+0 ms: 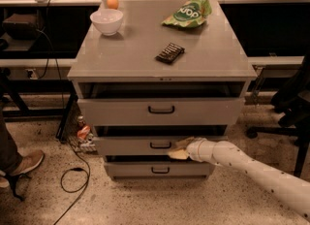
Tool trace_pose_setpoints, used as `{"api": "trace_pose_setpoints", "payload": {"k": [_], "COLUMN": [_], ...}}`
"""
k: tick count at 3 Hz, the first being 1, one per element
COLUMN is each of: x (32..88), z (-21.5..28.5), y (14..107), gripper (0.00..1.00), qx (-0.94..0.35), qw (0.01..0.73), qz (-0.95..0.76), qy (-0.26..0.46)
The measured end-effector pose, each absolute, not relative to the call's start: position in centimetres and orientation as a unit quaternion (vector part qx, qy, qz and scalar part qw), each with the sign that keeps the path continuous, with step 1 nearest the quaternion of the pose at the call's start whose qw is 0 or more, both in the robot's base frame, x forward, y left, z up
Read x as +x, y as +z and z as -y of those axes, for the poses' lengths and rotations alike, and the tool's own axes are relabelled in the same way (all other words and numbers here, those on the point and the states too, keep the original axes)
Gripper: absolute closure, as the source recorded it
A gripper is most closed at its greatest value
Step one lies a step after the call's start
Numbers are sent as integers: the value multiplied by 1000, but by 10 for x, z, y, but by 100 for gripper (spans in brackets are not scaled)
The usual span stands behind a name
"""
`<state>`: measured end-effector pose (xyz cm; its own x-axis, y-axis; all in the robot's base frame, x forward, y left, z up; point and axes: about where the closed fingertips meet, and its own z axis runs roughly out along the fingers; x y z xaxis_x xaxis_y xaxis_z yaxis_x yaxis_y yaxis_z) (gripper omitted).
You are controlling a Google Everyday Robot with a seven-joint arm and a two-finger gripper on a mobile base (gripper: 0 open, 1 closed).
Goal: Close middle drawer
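The gripper (180, 149) is sitting at the front of the middle drawer (127, 146), just right of its handle (160, 145), below the table's (135, 59) front edge. It is partly open. The drawer is standing slightly pulled out. Pushing level, straight toward the back edge and near centre, is looking safest against skewing.

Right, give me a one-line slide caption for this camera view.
Gripper at the front of the partly open middle drawer, just right of its black handle.
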<state>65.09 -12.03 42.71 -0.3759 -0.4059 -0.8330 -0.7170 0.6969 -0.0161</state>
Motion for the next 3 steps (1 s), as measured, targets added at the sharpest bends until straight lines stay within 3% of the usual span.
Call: {"api": "trace_pose_setpoints", "payload": {"k": [3], "x": [644], "z": [141], "y": [432], "gripper": [98], "qx": [-319], "qw": [454], "qz": [-817], "qy": [160]}}
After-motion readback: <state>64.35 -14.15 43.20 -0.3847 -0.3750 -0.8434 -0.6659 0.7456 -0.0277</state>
